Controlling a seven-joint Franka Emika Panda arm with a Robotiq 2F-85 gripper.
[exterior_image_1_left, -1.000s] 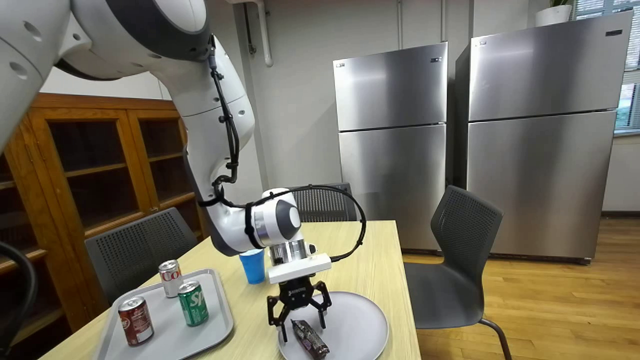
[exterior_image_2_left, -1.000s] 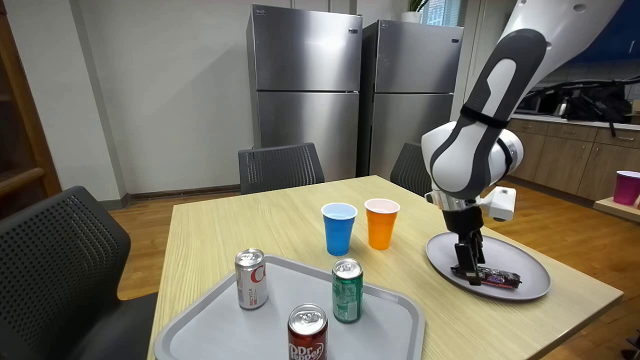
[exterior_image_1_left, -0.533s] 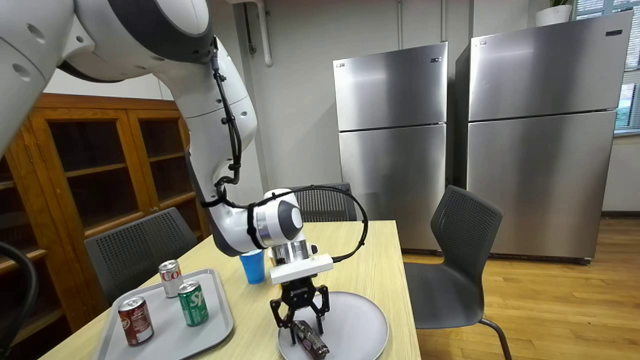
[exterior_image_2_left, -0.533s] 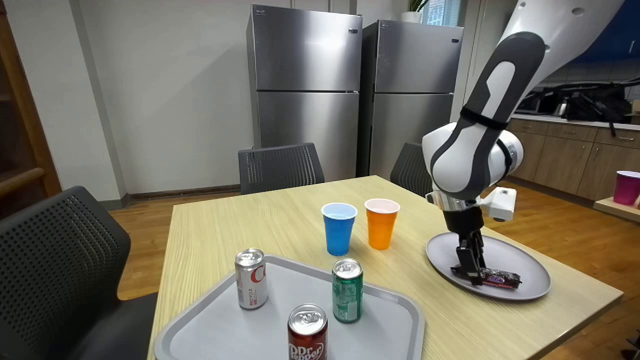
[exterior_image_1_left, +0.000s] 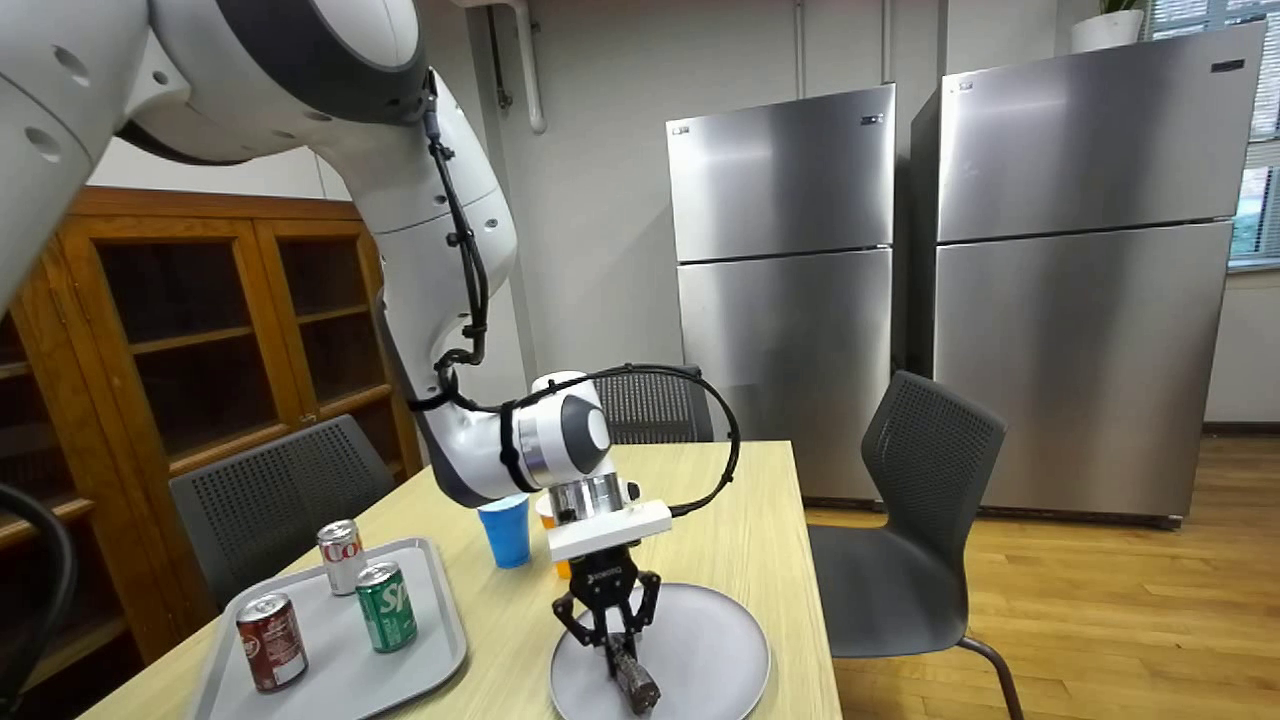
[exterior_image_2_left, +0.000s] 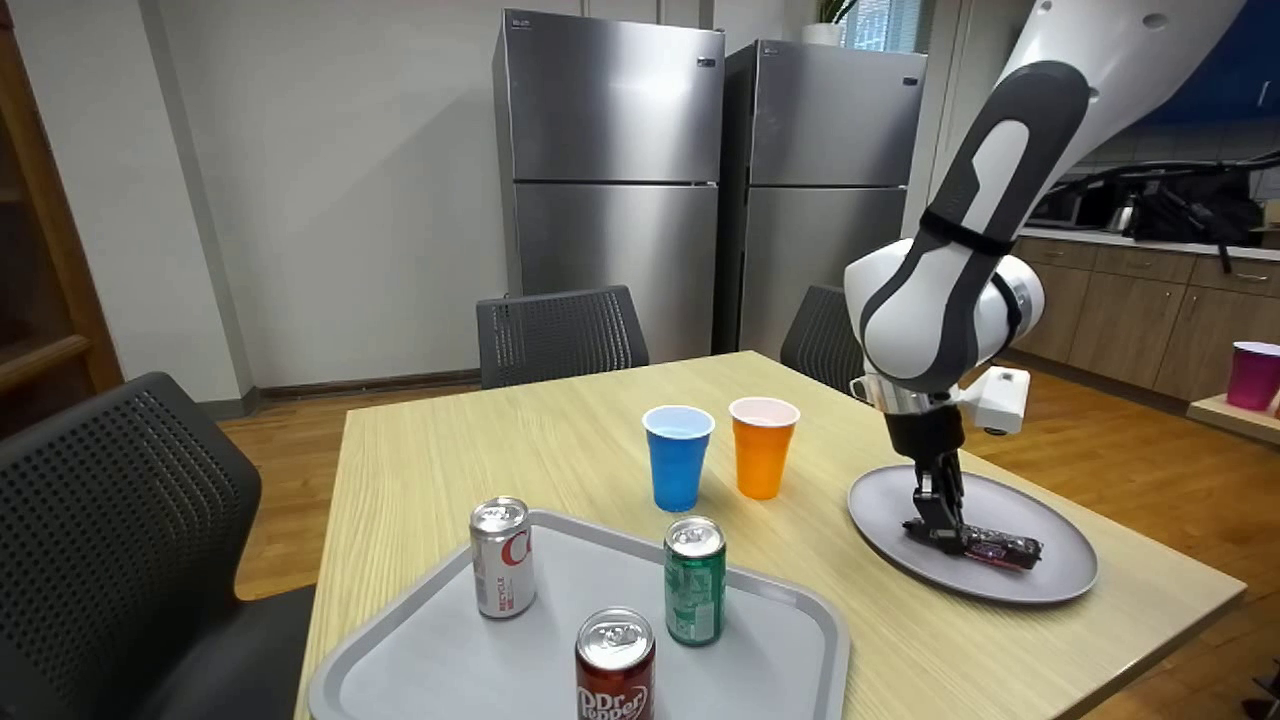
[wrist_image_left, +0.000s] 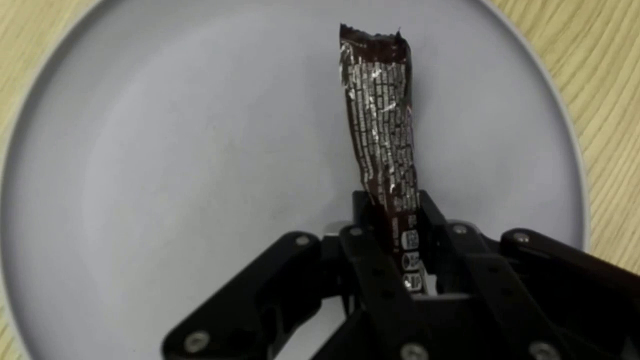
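A dark, shiny wrapped snack bar (wrist_image_left: 382, 115) lies on a round pale grey plate (wrist_image_left: 200, 150). My gripper (wrist_image_left: 392, 195) has its fingers (wrist_image_left: 434, 212) pressed against both long sides of the bar near one end, shut on it. In the wrist view the bar's far end sticks out past the fingertips, printed side facing up. Both exterior views show the gripper (exterior_image_1_left: 621, 655) pointing down over the plate (exterior_image_1_left: 715, 660), low at its surface. The bar (exterior_image_2_left: 1000, 548) looks to be still resting on the plate.
Beside the plate, a grey tray (exterior_image_1_left: 345, 665) carries a Sprite can (exterior_image_1_left: 387, 610), a Dr Pepper can (exterior_image_1_left: 272, 640) and a Diet Coke can (exterior_image_1_left: 342, 555). A blue cup (exterior_image_2_left: 678, 465) and an orange cup (exterior_image_2_left: 764, 455) stand behind the tray. Chairs surround the table.
The gripper's fingers have come together from wide apart onto the bar. The bar has turned a little between them, and the plate has shifted slightly.
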